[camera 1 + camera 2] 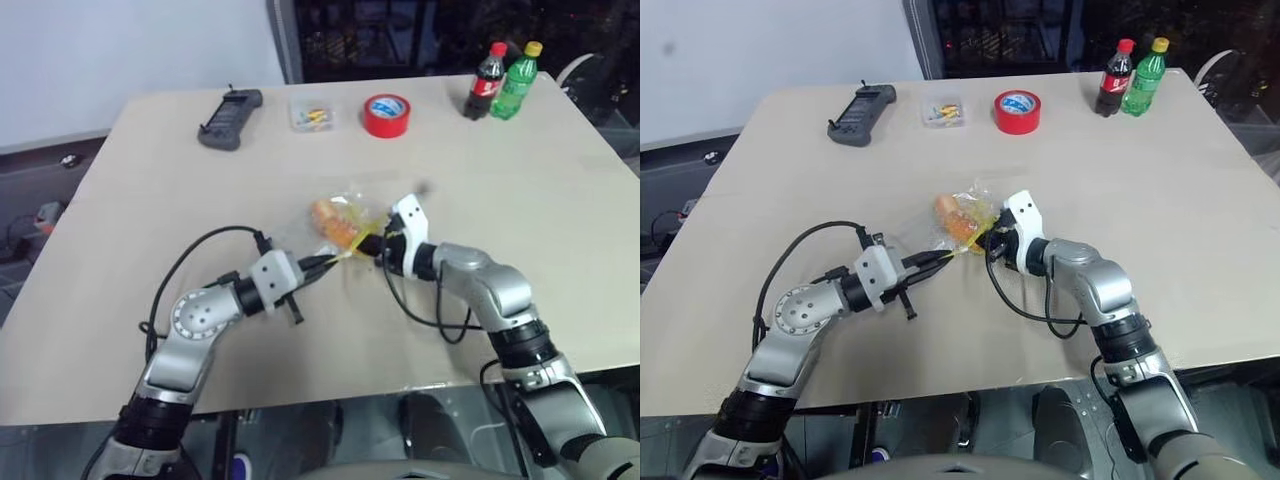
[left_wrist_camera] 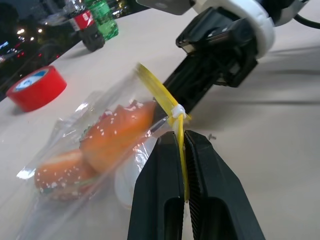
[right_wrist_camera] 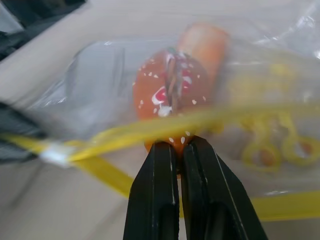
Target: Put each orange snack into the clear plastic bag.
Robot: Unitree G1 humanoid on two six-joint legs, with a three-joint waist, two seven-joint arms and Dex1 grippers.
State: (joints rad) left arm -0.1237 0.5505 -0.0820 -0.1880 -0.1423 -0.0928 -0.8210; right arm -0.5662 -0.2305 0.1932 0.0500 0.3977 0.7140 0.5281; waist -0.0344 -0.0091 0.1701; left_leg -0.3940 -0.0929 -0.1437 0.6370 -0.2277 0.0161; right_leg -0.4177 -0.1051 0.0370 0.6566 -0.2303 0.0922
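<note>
Head views: the bag [image 1: 340, 222] lies near the middle of the table [image 1: 120, 260], crinkled, with both snacks [image 1: 335, 222] showing orange through the plastic. The left gripper [image 1: 338, 258] reaches in from the left and the right gripper [image 1: 372, 244] from the right, and their tips meet at the bag's near edge, where the yellow strip [image 1: 350, 252] runs. Along the far edge of the table stand a black handset [image 1: 230, 118], a small clear box [image 1: 311, 114], a red tape roll [image 1: 387, 115], a cola bottle [image 1: 486, 82] and a green bottle [image 1: 514, 82], all well apart from the bag.

Left wrist view: the black fingers [image 2: 160, 190] are pressed together on the yellow strip [image 2: 181, 145], which runs up between them to a small white slider [image 2: 178, 110]. Both snacks [image 2: 117, 135] sit inside the bag [image 2: 65, 150], one behind the other, speckled with pale seeds. The right gripper [image 2: 200, 80] comes down to the strip from beyond. The tape roll [image 2: 37, 87] and bottles [image 2: 95, 27] stand behind.

Right wrist view: the fingers [image 3: 155, 200] are closed with only a thin slit between them, their tips at the strip [image 3: 150, 132] and just under the nearer snack [image 3: 172, 92]; whether they pinch the plastic is unclear. The second snack [image 3: 205, 45] lies behind the first, inside the bag [image 3: 100, 75]
</note>
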